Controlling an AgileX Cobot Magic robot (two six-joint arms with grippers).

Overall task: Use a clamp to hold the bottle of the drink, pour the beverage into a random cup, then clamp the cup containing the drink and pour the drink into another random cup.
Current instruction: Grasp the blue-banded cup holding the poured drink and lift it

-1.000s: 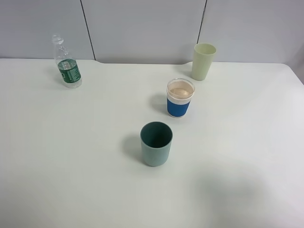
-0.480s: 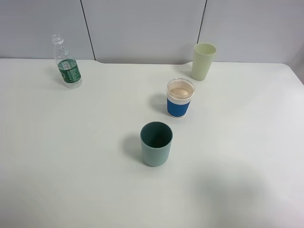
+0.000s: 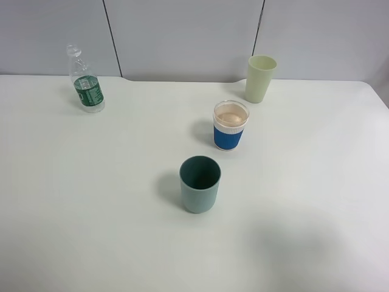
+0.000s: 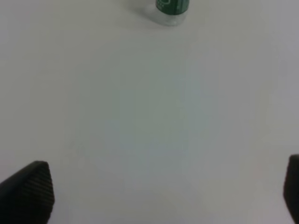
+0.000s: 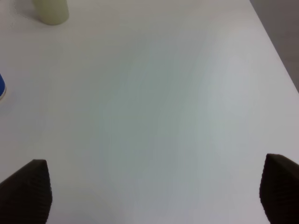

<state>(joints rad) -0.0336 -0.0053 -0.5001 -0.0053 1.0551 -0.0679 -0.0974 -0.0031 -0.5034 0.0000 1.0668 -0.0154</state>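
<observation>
The bottle of the drink stands upright well ahead of my left gripper, far beyond the fingertips. In the left wrist view only its base and the lower edge of the green label show. Whether liquid is inside I cannot tell. My left gripper is released, its two fingers spread wide with only bare table between them, and it touches nothing.

The blue-sleeved white cup is upright, ahead of my right gripper and off toward my left arm's side. The right wrist view catches only a sliver of its blue sleeve. My right gripper is also released and grasps nothing, with its fingers apart over the table.

The teal cup stands upright near the blue-sleeved cup without touching it. It appears in neither wrist view, so I cannot place it against a gripper.

The pale green cup stands farther ahead of my right gripper than the blue-sleeved cup.
</observation>
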